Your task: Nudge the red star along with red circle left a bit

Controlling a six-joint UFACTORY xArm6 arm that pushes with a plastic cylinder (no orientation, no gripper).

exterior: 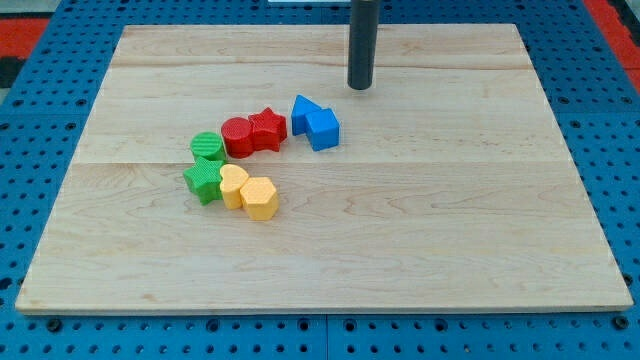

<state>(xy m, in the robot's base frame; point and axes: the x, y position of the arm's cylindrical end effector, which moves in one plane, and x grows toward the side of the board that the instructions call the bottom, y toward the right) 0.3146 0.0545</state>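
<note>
My tip (360,86), a bare rod with nothing to open or close, hangs far right of the touching red star (267,129) and red circle (238,136); both look light, rigid and slidey, best pushed on the star's right face

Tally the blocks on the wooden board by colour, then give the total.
Red: 2, the red circle and red star.
Blue: 2, a blue triangle-like block and a blue cube.
Green: 2, a green circle and green star.
Yellow: 2, a yellow rounded block and a yellow hexagon.
Total: 8.
My tip touches none.
</note>
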